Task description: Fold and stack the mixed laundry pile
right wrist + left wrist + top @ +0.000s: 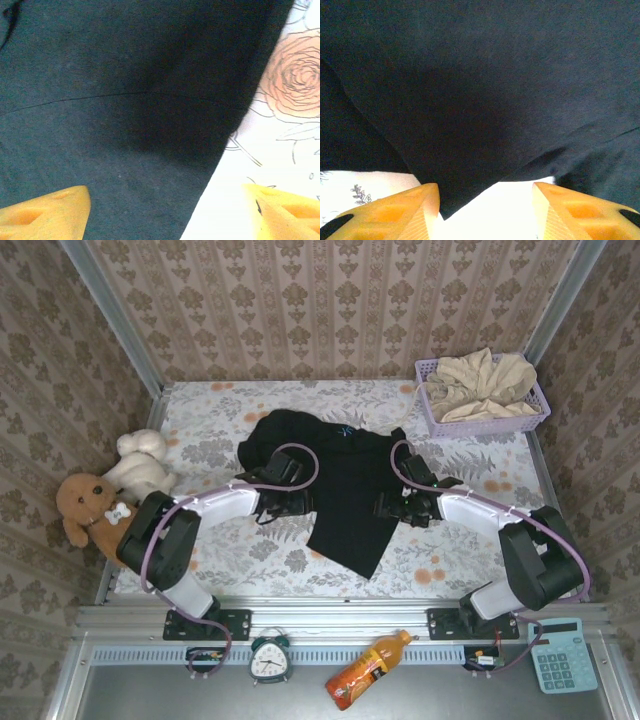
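Task is sitting early, by my read. The black T-shirt (340, 490) is lying on the floral table cover (240, 560) at the centre. It is only roughly spread. The top is bunching toward 11 o'clock, with the small blue mark (345, 432) showing at 12 o'clock of the shirt, and the lower part is tapering to a skewed hem at 6 o'clock. No clean fold is showing yet.

The beige-cream garment (480, 385) is sitting crumpled in the lavender mesh basket (432, 420) at 1 o'clock of the table, not yet taken out. Nothing is stacked.

The left gripper (485, 212) is hovering low at the shirt's 9 o'clock edge. Its yellow fingers (395, 212) are standing wide apart and gripping nothing, with a corner of the black cloth and bare cover lying between them.

The right gripper (165, 215) is working the 3 o'clock edge. Its jaws are even wider apart and holding nothing, and the shirt's edge is running diagonally through the gap.

What I'm judging as left:
- flattening and folding the black shirt
- pulling the beige piece from the basket and folding it
- setting one on the other

The white plush toy (140, 465) and the brown plush toy (90, 505) are sitting at 9 o'clock off the table's edge, well apart from the work. The alarm clock (268, 660), orange bottle (365, 670) and calculator (562, 655) are lying on the near ledge at 6 o'clock.
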{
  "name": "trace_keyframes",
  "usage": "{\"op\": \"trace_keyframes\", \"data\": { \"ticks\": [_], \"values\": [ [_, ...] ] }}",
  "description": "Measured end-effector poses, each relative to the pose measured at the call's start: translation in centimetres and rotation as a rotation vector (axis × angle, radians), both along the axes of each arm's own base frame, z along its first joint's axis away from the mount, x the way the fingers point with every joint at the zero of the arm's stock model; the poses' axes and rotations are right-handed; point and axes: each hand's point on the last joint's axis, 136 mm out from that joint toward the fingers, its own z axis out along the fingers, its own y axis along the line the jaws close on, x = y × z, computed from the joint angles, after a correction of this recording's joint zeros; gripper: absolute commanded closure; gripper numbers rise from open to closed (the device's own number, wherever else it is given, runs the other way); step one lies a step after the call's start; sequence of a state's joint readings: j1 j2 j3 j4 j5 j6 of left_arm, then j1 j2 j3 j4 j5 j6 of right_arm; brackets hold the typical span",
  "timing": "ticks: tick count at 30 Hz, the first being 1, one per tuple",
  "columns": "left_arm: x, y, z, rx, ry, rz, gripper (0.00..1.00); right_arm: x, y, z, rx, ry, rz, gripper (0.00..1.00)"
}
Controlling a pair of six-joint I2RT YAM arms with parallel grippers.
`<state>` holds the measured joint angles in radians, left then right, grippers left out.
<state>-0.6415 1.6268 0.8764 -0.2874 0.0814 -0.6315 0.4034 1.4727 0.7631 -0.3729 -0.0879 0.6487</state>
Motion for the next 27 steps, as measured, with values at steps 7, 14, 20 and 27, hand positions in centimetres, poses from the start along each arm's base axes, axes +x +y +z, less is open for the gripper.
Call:
{"op": "trace_keyframes", "data": {
  "ticks": [7,14,20,27],
  "values": [
    [-0.6,1.2,-1.1,0.135,-0.003,-0.028,0.58,0.3,-0.5,0.0,-0.022,-0.014,-0.023,0.21],
    [0.1,2.0,-1.3,0.227,-0.016,-0.043,1.00,0.2,-0.5,0.0,-0.021,-0.014,-0.025,0.22],
    [1.3,1.2,0.3,0.197,-0.053,-0.037,1.00,-1.7,-0.3,-0.6,-0.036,0.029,-0.002,0.22],
    [5.9,1.8,11.5,0.005,-0.265,0.044,1.00,-3.5,1.6,-1.9,-0.072,0.073,0.052,0.51]
  ]
}}
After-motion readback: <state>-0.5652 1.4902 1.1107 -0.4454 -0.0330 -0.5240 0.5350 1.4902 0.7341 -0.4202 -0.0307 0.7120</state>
